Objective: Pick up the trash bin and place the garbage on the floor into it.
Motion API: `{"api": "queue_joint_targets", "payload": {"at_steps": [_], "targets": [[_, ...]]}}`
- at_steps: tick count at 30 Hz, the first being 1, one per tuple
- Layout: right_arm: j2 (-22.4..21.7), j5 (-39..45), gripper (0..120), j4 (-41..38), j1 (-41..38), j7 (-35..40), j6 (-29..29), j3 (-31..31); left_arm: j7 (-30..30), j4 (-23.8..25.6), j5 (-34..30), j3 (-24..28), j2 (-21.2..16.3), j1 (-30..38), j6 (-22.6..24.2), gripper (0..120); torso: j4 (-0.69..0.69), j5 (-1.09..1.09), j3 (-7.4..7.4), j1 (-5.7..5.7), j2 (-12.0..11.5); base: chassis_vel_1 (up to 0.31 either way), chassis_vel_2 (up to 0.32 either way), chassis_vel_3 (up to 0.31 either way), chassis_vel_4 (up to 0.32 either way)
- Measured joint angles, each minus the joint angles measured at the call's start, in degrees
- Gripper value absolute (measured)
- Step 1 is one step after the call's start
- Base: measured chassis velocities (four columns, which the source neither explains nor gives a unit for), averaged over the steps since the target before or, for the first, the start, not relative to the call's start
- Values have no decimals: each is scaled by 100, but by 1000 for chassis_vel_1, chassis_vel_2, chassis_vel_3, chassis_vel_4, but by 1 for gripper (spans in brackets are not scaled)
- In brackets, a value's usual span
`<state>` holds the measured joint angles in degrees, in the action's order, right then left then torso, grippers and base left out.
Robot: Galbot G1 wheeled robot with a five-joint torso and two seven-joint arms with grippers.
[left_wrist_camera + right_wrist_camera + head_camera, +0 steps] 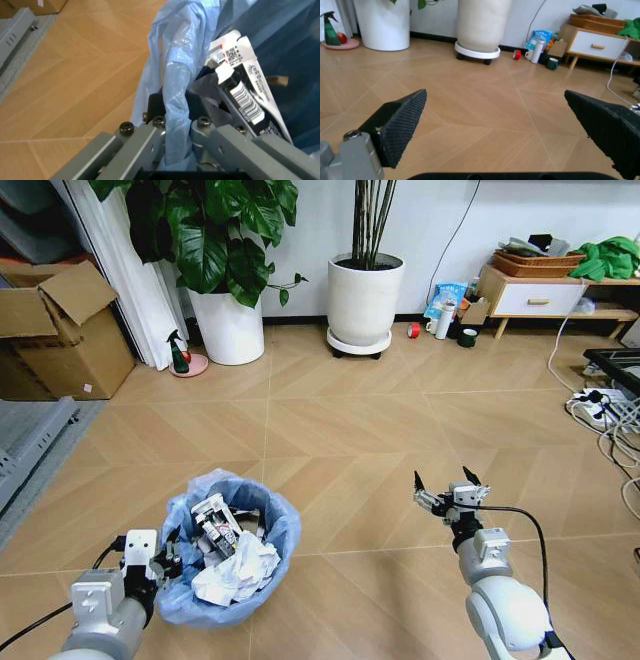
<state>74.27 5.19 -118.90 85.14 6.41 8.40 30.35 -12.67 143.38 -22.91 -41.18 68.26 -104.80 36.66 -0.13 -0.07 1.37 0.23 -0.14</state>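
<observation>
Herringbone wooden floor [330,430] runs back to a white wall, where two white plant pots [365,300] stand well beyond the trash bin [225,545] and an open cardboard box [60,330] stands far off to the bin's left. At the bin's left rim, the left gripper [172,552] is clamped on the light-blue bag liner [175,75], as the left wrist view makes plain. The bin itself, low and round, sits at the near left of the floor and is already loaded with garbage [232,555]: crumpled white paper, a barcoded carton [245,90] and darker wrappers heaped to the brim. To the bin's right, well apart from it, the right gripper [447,483] hangs over bare boards with its jaws spread wide and nothing between its pads [400,123]. Farther right and far behind, a low wooden cabinet [540,290] with a mug, bottle and blue bag at its foot lines the wall.

Judging by the litter in the bin and the clean boards around it, the collecting step looks all but finished; the next move likely calls for checking the floor for any stray piece and keeping the bin level in the left arm's grip.
</observation>
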Motion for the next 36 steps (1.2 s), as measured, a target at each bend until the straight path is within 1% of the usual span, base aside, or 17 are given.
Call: {"api": "queue_joint_targets", "payload": {"at_steps": [2, 5, 11, 16, 17, 19, 21, 26, 30, 35, 36], "targets": [[43, -53, 100, -70, -22, 23, 46, -52, -6, 0, -48, -38, -79, 31, -1, 0, 0, 4, 0, 0, 0, 57, -69, -45, 68], [70, -84, 100, -126, -62, 58, 110, -88, -18, 0, -95, -34, -138, 73, 1, 0, 0, 0, 0, 0, 0, 66, -65, -44, 60], [116, -195, 100, -192, -172, 145, 277, -225, -66, -2, -266, -45, -266, 201, 19, 0, 0, 2, 1, 0, 0, 51, -40, -50, 36], [179, -237, 100, -92, -273, 177, 366, -304, -141, -3, -441, -45, -349, 347, 56, 0, 0, 1, 1, 0, 0, 50, -53, -46, 28], [184, -235, 100, -52, -300, 182, 405, -326, -179, -4, -518, -45, -398, 388, 72, 0, 0, 4, 1, 0, 0, 54, -52, -60, 68], [179, -236, 100, 48, -362, 225, 422, -370, -195, -5, -606, -33, -487, 498, 91, 0, 1, 2, 1, 0, 0, 53, -69, -66, 88], [252, -260, 100, 135, -405, 218, 421, -367, -195, -15, -622, 11, -488, 704, 75, 0, 0, 2, 1, 0, 0, 65, -70, -50, 78], [349, -332, 100, 256, -437, 195, 390, -358, -182, -99, -625, 57, -453, 862, 44, 0, 0, 1, 1, 0, 0, 72, -64, -75, 56], [425, -417, 100, 338, -461, 168, 337, -372, -238, -123, -768, 97, -561, 1080, 70, 0, 0, 2, 1, 1, 0, 91, -73, -85, 81], [439, -431, 100, 413, -544, 157, 337, -415, -258, -160, -828, 57, -589, 1075, 87, 0, 0, 0, 1, 1, 0, 105, -109, -110, 121], [442, -444, 100, 458, -579, 156, 338, -443, -245, -160, -827, 36, -577, 1052, 86, 0, 1, 2, 1, 0, 0, 85, -118, -115, 131]]}}
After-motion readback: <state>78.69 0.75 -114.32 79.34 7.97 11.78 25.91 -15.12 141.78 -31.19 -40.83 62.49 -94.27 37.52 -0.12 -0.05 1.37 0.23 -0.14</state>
